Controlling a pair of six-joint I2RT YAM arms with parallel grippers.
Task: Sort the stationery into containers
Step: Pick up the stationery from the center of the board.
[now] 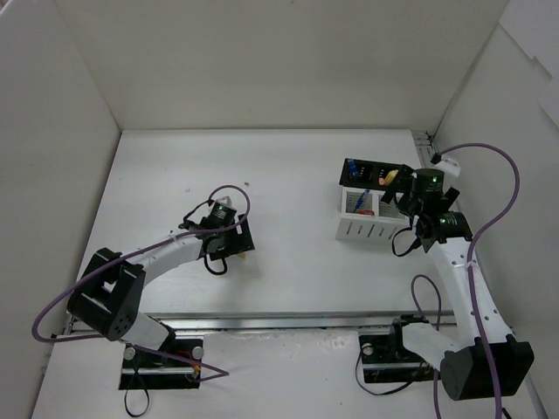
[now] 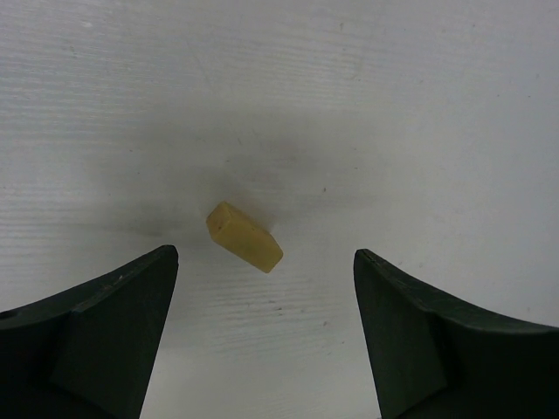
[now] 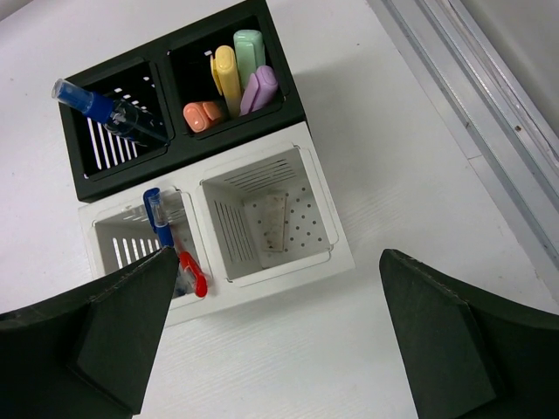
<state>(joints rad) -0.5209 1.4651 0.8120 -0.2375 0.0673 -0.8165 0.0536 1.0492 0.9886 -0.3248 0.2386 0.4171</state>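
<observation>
A small beige eraser [image 2: 244, 236] lies on the white table, just ahead of my left gripper [image 2: 265, 254], whose jaws stand open on either side of it without touching. My right gripper [image 3: 278, 256] is open and holds nothing, hovering over the near side of the white box [image 3: 336, 262]. One white compartment holds thin blue-and-red pens [image 3: 162, 223], the other a pale eraser [image 3: 273, 223]. In the joined black box [image 3: 288, 96] are a clear blue-capped pen [image 3: 109, 112] and yellow [image 3: 229, 74], green [image 3: 251, 48], purple [image 3: 259, 87] and orange [image 3: 203, 113] markers.
The containers [image 1: 371, 229] stand at the right of the table, close to a metal rail [image 3: 472, 87] along the right wall. White walls [image 1: 262, 61] enclose the table at the back and sides. My left gripper [image 1: 225, 229] is left of centre.
</observation>
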